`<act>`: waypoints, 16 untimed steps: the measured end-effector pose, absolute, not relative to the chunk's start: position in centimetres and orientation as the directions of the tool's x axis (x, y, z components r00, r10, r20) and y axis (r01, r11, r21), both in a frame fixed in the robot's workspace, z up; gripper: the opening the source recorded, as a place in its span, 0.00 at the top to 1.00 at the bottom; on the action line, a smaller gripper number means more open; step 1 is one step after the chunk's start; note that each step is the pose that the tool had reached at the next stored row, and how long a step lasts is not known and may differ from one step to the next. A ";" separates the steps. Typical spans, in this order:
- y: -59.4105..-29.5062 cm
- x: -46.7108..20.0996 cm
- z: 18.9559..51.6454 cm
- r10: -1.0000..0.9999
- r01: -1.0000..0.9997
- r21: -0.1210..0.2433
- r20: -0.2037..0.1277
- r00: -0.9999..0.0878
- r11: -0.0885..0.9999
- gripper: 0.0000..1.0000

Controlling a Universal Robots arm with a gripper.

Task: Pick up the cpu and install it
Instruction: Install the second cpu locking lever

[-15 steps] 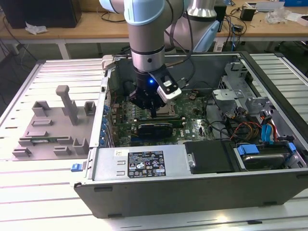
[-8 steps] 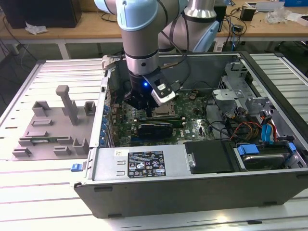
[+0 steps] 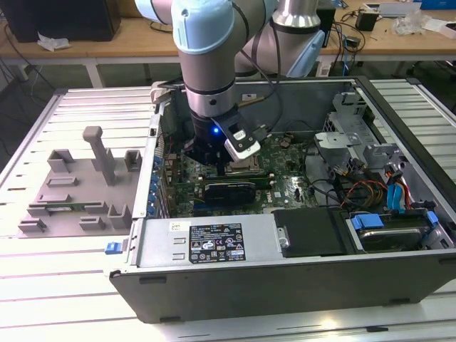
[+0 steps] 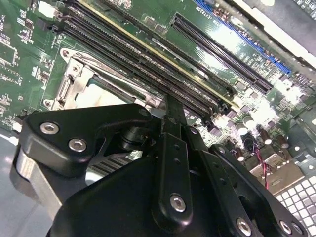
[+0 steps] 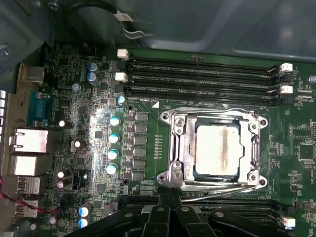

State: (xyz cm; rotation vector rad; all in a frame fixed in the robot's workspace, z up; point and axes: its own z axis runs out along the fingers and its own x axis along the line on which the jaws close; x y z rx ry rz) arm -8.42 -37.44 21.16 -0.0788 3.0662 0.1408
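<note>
The cpu (image 5: 217, 150), a square chip with a dull silver top, lies flat inside the metal-framed socket (image 5: 174, 148) on the green motherboard (image 5: 148, 128) in the first wrist view. My gripper (image 5: 168, 195) hovers just beside the socket's edge, over the nearest memory slots. Its black fingers (image 4: 173, 123) are pressed together with nothing between them. In the exterior view the arm's wrist (image 3: 214, 135) reaches down into the open computer case, and the socket (image 3: 244, 168) is partly visible under it.
Long memory slots (image 5: 197, 74) run on both sides of the socket. Case walls (image 3: 214, 246), a drive cage (image 3: 356, 135) and coloured cables (image 3: 399, 192) crowd the exterior view's right. A grey fixture (image 3: 78, 185) stands on the table at the exterior view's left.
</note>
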 end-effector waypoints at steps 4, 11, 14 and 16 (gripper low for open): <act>-37.5 -8.4 21.0 -0.048 -0.055 0.094 -0.073 -0.996 0.994 0.89; -37.4 -8.4 20.5 -0.048 -0.055 0.094 -0.073 -0.996 0.994 0.89; -37.5 -8.4 20.1 -0.048 -0.055 0.095 -0.073 -0.996 0.994 0.89; -37.5 -8.4 20.0 -0.048 -0.055 0.095 -0.073 -0.996 0.994 0.89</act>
